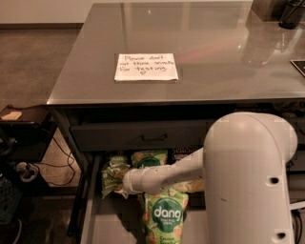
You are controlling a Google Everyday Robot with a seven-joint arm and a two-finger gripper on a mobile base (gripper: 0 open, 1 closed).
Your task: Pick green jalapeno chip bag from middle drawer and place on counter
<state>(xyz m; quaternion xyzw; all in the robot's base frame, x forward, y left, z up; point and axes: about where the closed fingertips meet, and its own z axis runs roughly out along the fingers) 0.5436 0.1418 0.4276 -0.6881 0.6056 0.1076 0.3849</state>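
The green jalapeno chip bag point(111, 170), crinkly and dull olive, lies at the back left of the open middle drawer point(112, 226). My white arm reaches down into the drawer from the right. My gripper point(123, 184) is at the arm's tip, right against the bag's right side, and is mostly hidden behind the wrist. The counter point(224, 62) is the grey glossy top above the drawer, with a white handwritten note point(146, 66) on it.
Two bright green dang pouches lie in the drawer, one at the back point(149, 158) and one in front point(166, 217), under the arm. A closed drawer front with a black handle point(153, 138) sits just above. Dark objects point(281, 12) stand at the counter's far right.
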